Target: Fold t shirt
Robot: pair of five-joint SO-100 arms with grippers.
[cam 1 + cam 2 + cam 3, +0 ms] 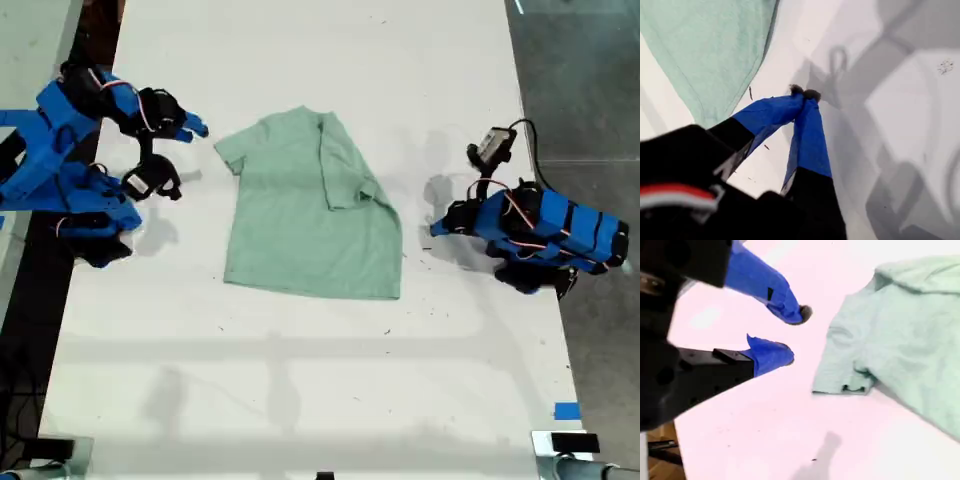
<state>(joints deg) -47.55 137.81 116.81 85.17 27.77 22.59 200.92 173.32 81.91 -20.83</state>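
Lying flat near the middle of the white table [300, 380]: the t shirt [300, 215], pale mint green, collar toward the far edge in the exterior view, hem toward the near edge. One side already folded inward, the sleeve on the exterior view's right doubled over onto the body; the sleeve on the exterior view's left still spread out.

Parked just off the shirt toward the exterior view's right: my first gripper [804, 93], fingertips pressed together on nothing, the shirt's edge showing nearby above it. Hovering beside the unfolded sleeve at the exterior view's left: my second gripper [796, 335], fingers apart, empty, clear of the cloth.

Step in hand, by the look of it: between folds, first side done, second side pending. Next move likely calling for the open jaws to drop onto the spread sleeve or the shoulder edge beside it, pinch a single layer, and carry it across toward the folded side. Worth watching: soft cloth dragging or bunching if gripped too far from the edge
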